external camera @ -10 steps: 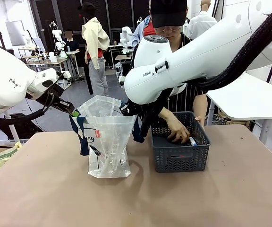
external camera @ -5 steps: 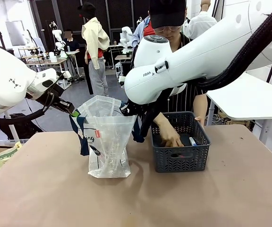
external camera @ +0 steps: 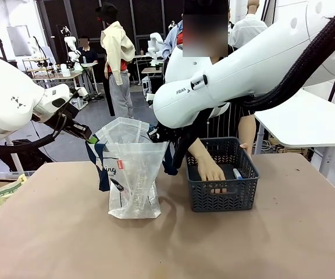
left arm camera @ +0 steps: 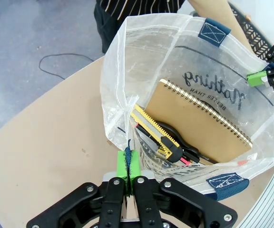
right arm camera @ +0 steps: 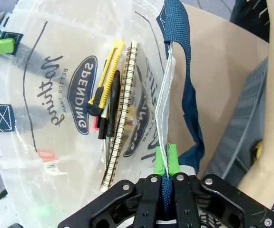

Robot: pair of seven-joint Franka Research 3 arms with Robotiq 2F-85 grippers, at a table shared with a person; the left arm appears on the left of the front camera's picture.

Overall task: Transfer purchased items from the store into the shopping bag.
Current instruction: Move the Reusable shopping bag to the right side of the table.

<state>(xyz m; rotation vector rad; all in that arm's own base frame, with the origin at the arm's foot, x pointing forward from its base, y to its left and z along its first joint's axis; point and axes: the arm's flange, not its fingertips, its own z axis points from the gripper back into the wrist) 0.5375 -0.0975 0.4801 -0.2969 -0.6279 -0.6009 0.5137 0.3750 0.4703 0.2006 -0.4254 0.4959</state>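
The translucent shopping bag (external camera: 131, 174) stands open on the table, left of the dark grey basket (external camera: 223, 195). My left gripper (left arm camera: 129, 166) is shut on the bag's rim on one side, and my right gripper (right arm camera: 165, 161) is shut on the opposite rim by a navy strap (right arm camera: 177, 57). Inside the bag lie a spiral notebook (left arm camera: 203, 126), a yellow utility knife (left arm camera: 153, 130) and a black pen (right arm camera: 109, 104). The person's hand (external camera: 211, 171) reaches into the basket, next to an item with a blue end (external camera: 237, 173).
The brown table (external camera: 167, 244) has free room in front of the bag and basket. A white table (external camera: 307, 122) stands at the right. A box (external camera: 4, 189) sits beyond the left edge. My right arm (external camera: 243, 70) spans the upper right.
The person's hand has shifted inside the basket, from near the middle towards the front left. Both grippers and the bag have stayed still.
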